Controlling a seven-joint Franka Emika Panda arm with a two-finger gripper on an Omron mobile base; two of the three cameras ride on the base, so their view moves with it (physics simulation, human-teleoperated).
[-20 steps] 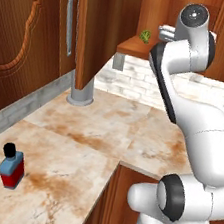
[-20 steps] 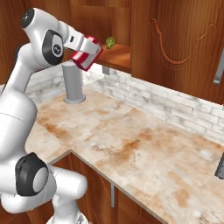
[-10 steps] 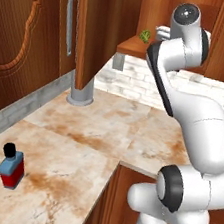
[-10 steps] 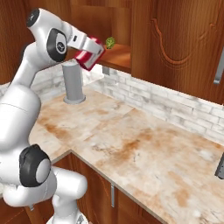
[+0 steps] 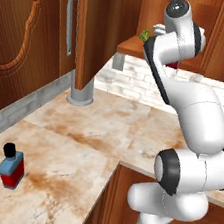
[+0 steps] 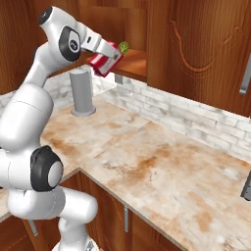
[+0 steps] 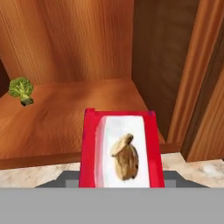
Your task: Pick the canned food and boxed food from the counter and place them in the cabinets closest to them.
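Note:
My gripper (image 6: 109, 57) is shut on the boxed food (image 6: 105, 62), a thin red box with a pale face that carries a brown mark (image 7: 121, 154). I hold it tilted in the air just in front of the open cabinet's wooden shelf (image 6: 136, 64), above the counter (image 6: 162, 162). In the hand view the box stands before the shelf edge (image 7: 52, 131). In the left base view my arm covers all but a red sliver of the box (image 5: 173, 65). The canned food is out of view.
A small broccoli (image 6: 123, 47) (image 7: 21, 90) lies on the shelf to the left. A grey cylinder (image 6: 82, 92) stands on the counter under the cabinet. The open cabinet door (image 5: 97, 31) hangs left of the arm. A blue-and-red bottle (image 5: 11, 166) stands near the counter's left front.
The arm has swung a little and carried the box slightly closer to the shelf. The grip on the box is unchanged.

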